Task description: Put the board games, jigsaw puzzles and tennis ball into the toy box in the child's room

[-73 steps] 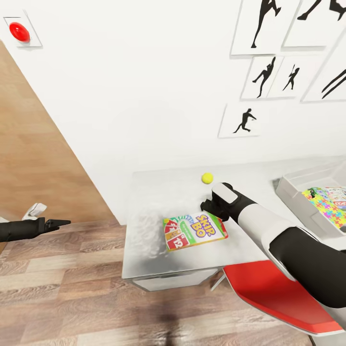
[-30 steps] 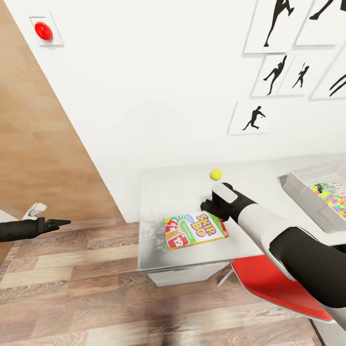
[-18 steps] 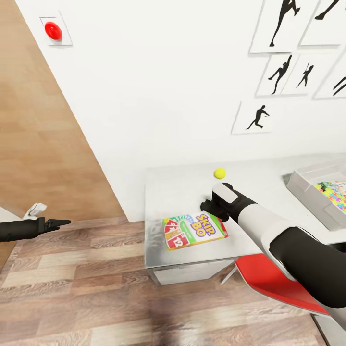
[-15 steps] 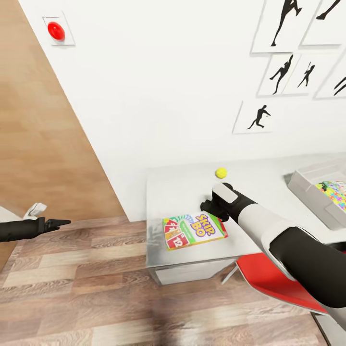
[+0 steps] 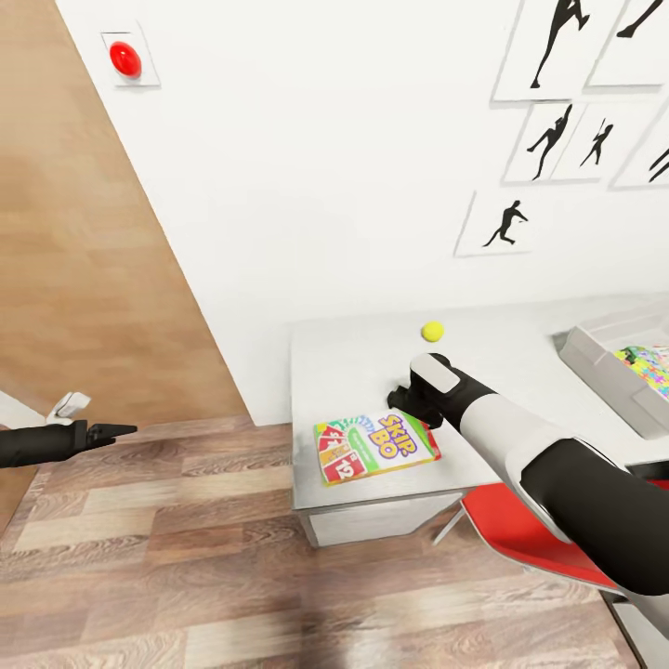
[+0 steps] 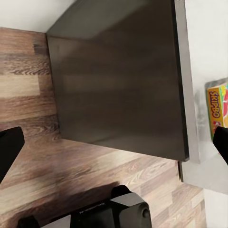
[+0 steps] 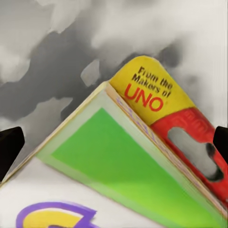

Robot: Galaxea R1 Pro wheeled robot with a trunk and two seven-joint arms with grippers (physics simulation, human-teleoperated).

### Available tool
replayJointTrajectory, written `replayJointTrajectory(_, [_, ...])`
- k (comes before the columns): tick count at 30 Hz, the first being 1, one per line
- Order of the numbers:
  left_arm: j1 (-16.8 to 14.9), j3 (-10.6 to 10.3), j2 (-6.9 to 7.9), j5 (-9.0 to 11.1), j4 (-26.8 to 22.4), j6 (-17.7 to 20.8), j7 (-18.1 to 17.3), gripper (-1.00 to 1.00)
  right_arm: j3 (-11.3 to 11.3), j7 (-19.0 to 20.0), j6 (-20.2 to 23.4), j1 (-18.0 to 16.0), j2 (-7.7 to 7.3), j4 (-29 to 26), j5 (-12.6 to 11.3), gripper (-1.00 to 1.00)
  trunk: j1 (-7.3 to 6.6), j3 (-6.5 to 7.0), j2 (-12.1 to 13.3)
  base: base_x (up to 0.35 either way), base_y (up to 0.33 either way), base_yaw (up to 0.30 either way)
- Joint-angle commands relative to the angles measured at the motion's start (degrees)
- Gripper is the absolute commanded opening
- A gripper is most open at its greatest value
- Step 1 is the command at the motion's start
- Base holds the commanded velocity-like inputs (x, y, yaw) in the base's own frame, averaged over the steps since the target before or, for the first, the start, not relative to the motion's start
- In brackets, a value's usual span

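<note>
Right end effector (image 5: 406,398) poised at the far edge of the SKIP-BO box (image 5: 376,446) on the desk (image 5: 353,362).
Its fingers stand wide apart, gripping nothing. The tennis ball (image 5: 432,330) lies just beyond it, and the toy box (image 5: 604,358) holds a jigsaw puzzle (image 5: 648,362) farther along. The left end effector (image 5: 116,430) hangs over the wooden floor (image 5: 167,557), spread wide.

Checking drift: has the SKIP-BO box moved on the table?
Yes. The box now lies nearer the table's left end, farther from the ball.
</note>
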Motion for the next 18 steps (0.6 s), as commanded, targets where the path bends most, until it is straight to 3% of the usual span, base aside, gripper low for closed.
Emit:
replayJointTrajectory(1, [-0.1,0.1,-0.02,-0.6,0.0,0.6,-0.5,1.00,0.3,-0.2,0.3,-0.1,-0.02,0.0,-0.2,1.00,0.03,-0.10,-0.1,-0.002,0.077,0.000])
replayJointTrajectory(18, [-0.1,0.1,-0.01,-0.5,0.0,0.6,-0.6,1.00,0.3,-0.2,0.3,-0.1,-0.01,0.0,-0.2,1.00,0.03,-0.10,-0.1,0.000,0.107,0.000])
